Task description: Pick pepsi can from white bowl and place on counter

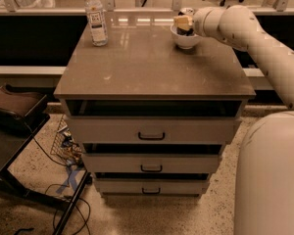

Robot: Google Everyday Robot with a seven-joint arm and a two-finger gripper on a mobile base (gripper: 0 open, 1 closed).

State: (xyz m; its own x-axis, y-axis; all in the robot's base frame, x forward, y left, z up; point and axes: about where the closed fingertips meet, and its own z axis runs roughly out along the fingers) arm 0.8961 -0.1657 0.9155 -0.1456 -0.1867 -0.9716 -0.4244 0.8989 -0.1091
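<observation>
The white bowl (185,39) stands at the back right of the counter (152,65). My gripper (183,24) reaches in from the right and sits down in the bowl's mouth. A small dark piece of the pepsi can (182,32) shows inside the bowl, under the gripper. The can's top shows above the gripper's fingers, and the rest of the can is hidden by the gripper and the bowl's wall.
A clear plastic bottle (96,17) with a white cap stands at the back left of the counter. Below the top are three drawers (152,131) with dark handles. A railing and ledge run behind. A dark stand (14,111) and cables (63,146) are on the floor at left.
</observation>
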